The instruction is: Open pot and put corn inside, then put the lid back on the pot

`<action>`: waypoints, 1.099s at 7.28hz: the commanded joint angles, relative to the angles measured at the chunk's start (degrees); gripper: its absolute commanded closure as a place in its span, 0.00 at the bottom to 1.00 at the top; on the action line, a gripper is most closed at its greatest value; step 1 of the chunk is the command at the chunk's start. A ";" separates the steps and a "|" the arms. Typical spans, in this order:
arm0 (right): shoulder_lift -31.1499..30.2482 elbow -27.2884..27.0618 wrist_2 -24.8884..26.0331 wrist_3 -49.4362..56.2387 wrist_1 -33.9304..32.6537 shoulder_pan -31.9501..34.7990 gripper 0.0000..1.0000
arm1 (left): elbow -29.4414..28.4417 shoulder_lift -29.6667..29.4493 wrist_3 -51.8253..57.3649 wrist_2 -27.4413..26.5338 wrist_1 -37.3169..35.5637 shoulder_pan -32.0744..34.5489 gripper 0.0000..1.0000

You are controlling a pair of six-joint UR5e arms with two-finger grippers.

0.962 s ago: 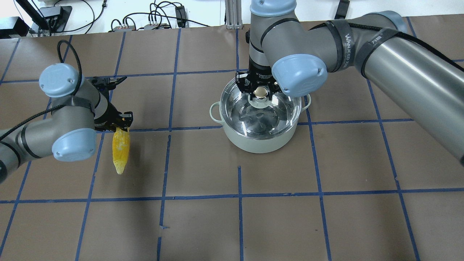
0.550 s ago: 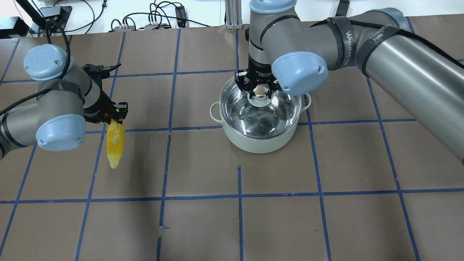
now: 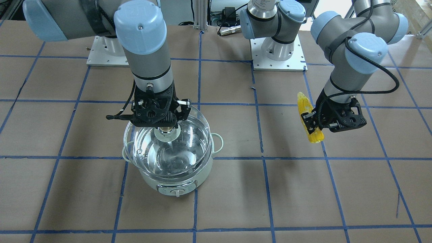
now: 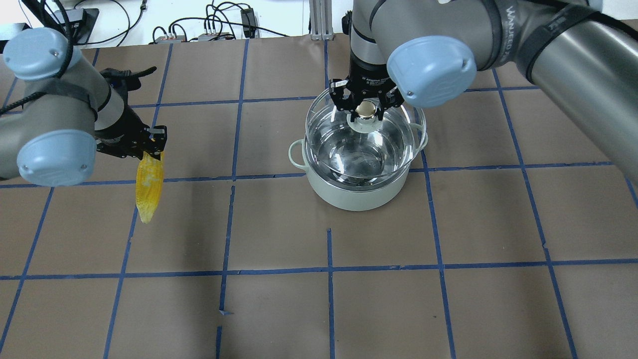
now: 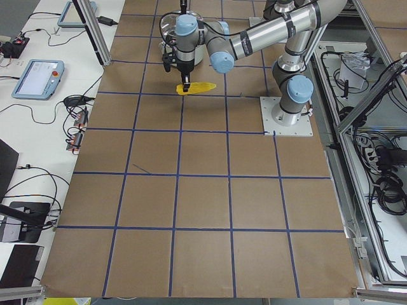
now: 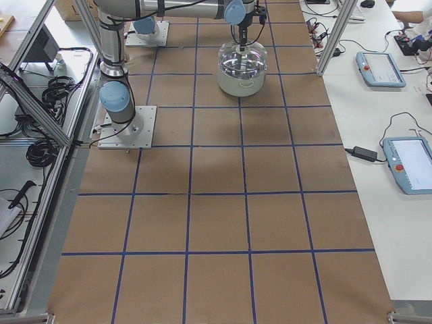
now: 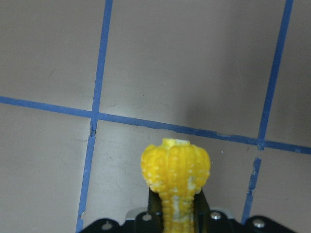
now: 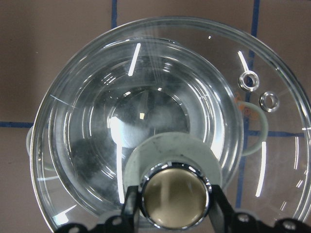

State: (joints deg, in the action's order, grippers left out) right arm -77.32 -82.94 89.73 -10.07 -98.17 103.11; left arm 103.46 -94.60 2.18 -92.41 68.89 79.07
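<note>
The mint-white pot (image 4: pixel 356 192) stands mid-table, and also shows in the front view (image 3: pixel 175 182). My right gripper (image 4: pixel 365 110) is shut on the knob (image 8: pixel 174 194) of the clear glass lid (image 4: pixel 366 144) and holds the lid lifted a little above the pot, shifted toward the pot's far rim. In the front view the lid (image 3: pixel 168 152) hangs over the pot under the right gripper (image 3: pixel 165 128). My left gripper (image 4: pixel 147 149) is shut on the yellow corn (image 4: pixel 149 187), held above the table left of the pot, tip pointing out. The corn also shows in the front view (image 3: pixel 308 118) and the left wrist view (image 7: pixel 177 179).
The table is brown paper with a blue tape grid (image 4: pixel 329 269). Cables and boxes lie along the far edge (image 4: pixel 209 30). The arms' base plates (image 3: pixel 278 57) sit at the robot's side.
My right gripper has raised the lid off the pot and drawn it slightly away. My left arm has lifted the corn higher.
</note>
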 commanded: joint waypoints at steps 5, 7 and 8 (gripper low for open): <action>-17.50 -0.90 -1.83 12.62 19.67 -11.79 0.69 | -13.35 -3.39 -25.52 -0.23 8.98 21.26 0.84; -19.10 -2.66 -2.19 12.53 20.65 -11.70 0.69 | -18.36 -8.12 -32.48 -0.23 8.98 26.73 0.84; -19.79 -4.67 -2.10 12.53 20.56 -11.53 0.69 | -20.64 -10.84 -34.60 -0.31 8.90 28.23 0.84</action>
State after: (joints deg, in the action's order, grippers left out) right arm -96.21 -85.61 87.66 2.46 -77.76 91.46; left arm 85.80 -102.14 -29.00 -92.66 77.87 104.68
